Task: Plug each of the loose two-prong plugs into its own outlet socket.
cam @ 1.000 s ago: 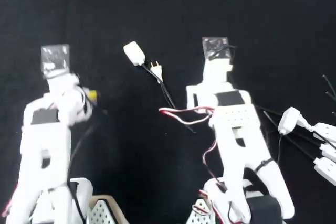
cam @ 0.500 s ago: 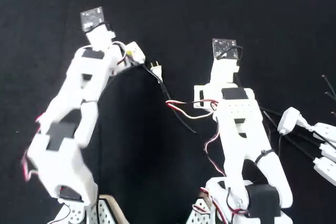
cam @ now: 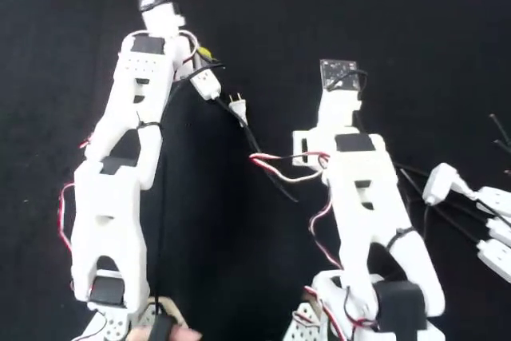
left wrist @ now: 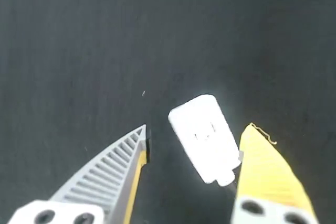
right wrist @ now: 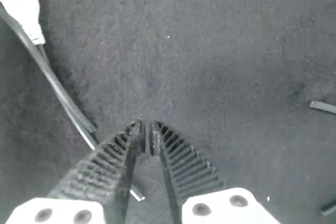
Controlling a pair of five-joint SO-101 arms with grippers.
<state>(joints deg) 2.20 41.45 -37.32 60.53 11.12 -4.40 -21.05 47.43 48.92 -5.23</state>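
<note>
The left hand is spread wide around a white block near the far edge of the table. Whether its yellow finger touches the block I cannot tell. A two-prong plug lies loose just beside the block, and its black cord runs between the arms. The right hand is clenched on nothing, over bare cloth. White outlets sit at the table's right edge, with another plug just beside them.
</note>
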